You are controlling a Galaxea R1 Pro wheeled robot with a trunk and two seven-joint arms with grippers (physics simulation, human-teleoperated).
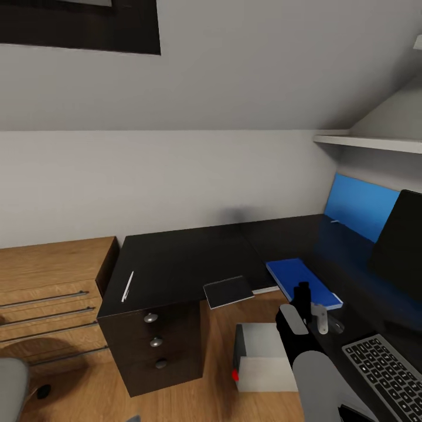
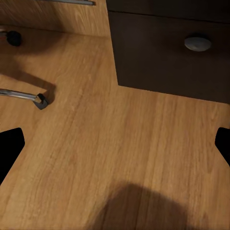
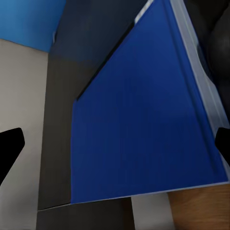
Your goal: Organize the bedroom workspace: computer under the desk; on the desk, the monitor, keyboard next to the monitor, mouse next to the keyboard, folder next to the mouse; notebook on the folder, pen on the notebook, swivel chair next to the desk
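The blue folder (image 1: 302,282) lies on the dark desk (image 1: 176,264), left of the black monitor (image 1: 401,246). My right gripper (image 1: 309,302) hovers just over the folder (image 3: 143,120), open, with nothing between its fingers (image 3: 9,143). A dark grey notebook (image 1: 228,291) overhangs the desk's inner edge. The white pen (image 1: 127,287) rests near the desk's left end. The keyboard (image 1: 384,369) sits at lower right. The white computer (image 1: 264,357) stands on the floor under the desk. My left gripper (image 2: 115,148) is open above the wood floor, near a swivel chair leg (image 2: 24,96).
A wooden dresser (image 1: 53,281) stands left of the desk's drawer unit (image 1: 155,343). The grey chair seat (image 1: 12,381) shows at lower left. A blue panel (image 1: 357,205) and a white shelf (image 1: 369,140) line the right wall. A dark rounded object (image 3: 220,43) lies beside the folder.
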